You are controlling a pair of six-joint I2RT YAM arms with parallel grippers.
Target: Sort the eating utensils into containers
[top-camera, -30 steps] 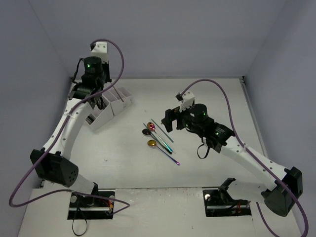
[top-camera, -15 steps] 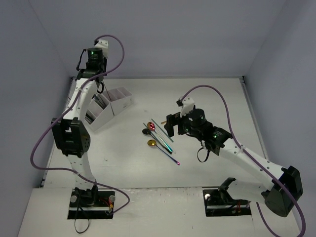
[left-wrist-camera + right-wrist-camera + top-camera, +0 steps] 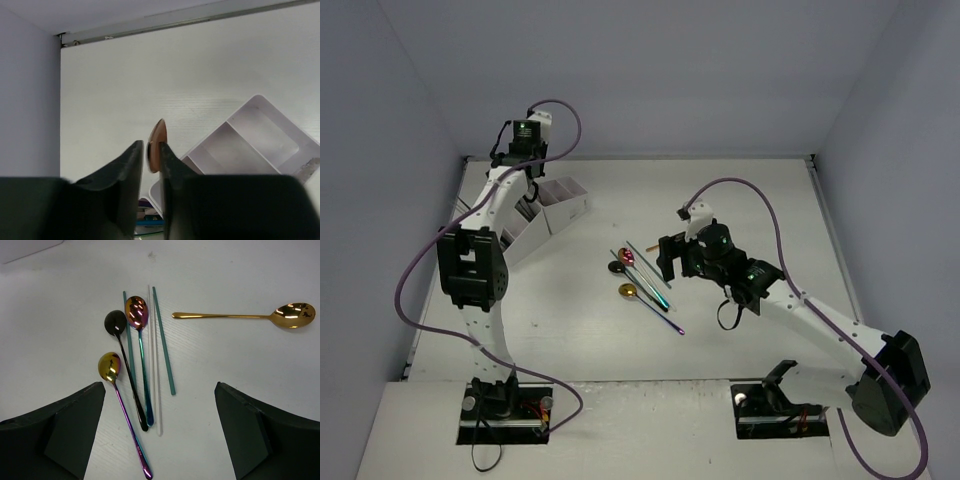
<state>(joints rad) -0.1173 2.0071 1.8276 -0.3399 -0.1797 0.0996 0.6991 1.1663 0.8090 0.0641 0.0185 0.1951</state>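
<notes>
**While left pincer hung over the caddy, right pincer waited spread above the loose spoons**

Seen from its own wrist, left pincer (image 3: 150, 146) was raised high, fingers almost together. The bowl of a copper spoon (image 3: 157, 136) stood edge-on between them. A sliver of gap showed on one side, so could not tell if it was gripped or loose. White caddy (image 3: 262, 132) lay below, ahead and toward its right finger. Coloured handles showed in a compartment under the tips. Height probably kept the hanging handle clear of the walls.

Right pincer (image 3: 160, 426) was spread wide, nothing held. Below it, nearer its left finger, lay black spoon (image 3: 116, 322), rainbow spoon (image 3: 136, 310), gold-violet spoon (image 3: 109, 366) and teal sticks (image 3: 164, 340), bunched parallel. Gold spoon (image 3: 292, 315) lay apart, ahead of its right finger. Wide spread likely meant to straddle one handle.
</notes>
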